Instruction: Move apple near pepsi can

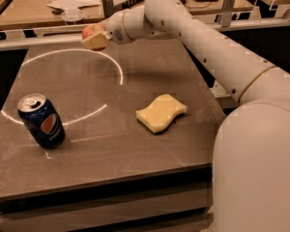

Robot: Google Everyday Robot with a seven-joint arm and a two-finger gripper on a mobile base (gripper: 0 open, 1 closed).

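Observation:
The apple, red with pale patches, is held in my gripper at the far side of the table, lifted above the surface. The gripper's pale fingers are shut around the apple and hide most of it. The pepsi can, dark blue with a round logo and silver top, stands upright at the near left of the table. The can is well apart from the apple, toward the front left of it.
A pale yellow sponge lies right of the table's centre. My white arm reaches in from the right over the table's far right corner. A cluttered desk stands beyond the table's back edge.

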